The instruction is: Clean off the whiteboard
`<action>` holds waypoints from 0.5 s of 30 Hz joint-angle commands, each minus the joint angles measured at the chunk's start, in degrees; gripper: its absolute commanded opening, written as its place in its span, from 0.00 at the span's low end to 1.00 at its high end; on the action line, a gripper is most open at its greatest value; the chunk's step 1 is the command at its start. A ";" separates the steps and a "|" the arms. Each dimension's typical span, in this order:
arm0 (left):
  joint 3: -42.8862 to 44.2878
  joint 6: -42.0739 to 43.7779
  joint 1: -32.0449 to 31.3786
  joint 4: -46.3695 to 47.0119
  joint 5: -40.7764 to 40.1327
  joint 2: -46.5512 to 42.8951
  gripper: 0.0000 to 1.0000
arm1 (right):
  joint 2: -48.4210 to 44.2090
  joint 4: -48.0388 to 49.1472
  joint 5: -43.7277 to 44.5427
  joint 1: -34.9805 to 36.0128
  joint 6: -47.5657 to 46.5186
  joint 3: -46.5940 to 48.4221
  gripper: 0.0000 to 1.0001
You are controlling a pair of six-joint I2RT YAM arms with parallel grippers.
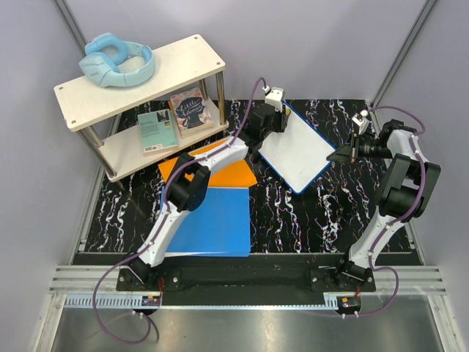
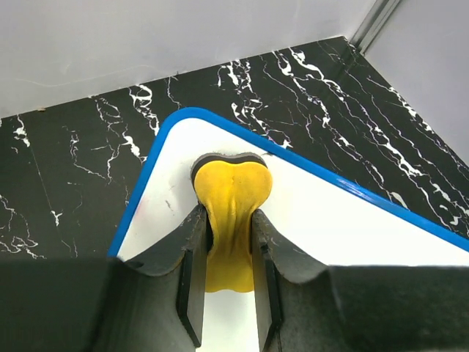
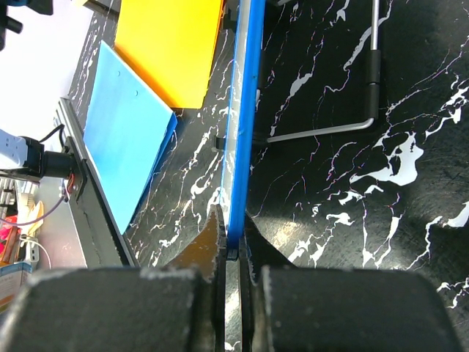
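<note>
Left arm (image 1: pixel 172 213) is stretched long from its near-left base, reaching to the far side of the middle, wrist nearly level so the left gripper (image 1: pixel 281 117) points out over the surface. In the wrist view its two dark fingers (image 2: pixel 192 242) are pinched tight on a yellow eraser (image 2: pixel 231 187), squeezing its waist. Right arm (image 1: pixel 381 220) rises from the near-right base, elbow folded high at the right, forearm doubling back to the left. The right gripper (image 1: pixel 341 155) points left and sits low. From its wrist, the jaws are closed almost together on the thin blue edge of the whiteboard (image 3: pixel 236 147), clamping it
</note>
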 commanded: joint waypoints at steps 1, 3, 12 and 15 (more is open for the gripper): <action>6.10 1.05 -1.48 1.78 0.29 0.11 0.00 | -1.17 -0.08 3.00 3.02 -5.71 -0.61 0.00; 9.17 1.32 -1.22 2.84 -2.08 1.26 0.00 | -1.17 -0.09 3.09 3.02 -5.71 -0.70 0.00; 6.31 -2.19 0.81 1.34 -5.08 0.39 0.00 | -1.00 -0.43 3.18 3.19 -5.88 -0.61 0.00; -4.50 -4.65 0.72 3.10 -4.11 -4.35 0.00 | -1.09 -0.70 3.27 3.19 -5.97 -0.43 0.00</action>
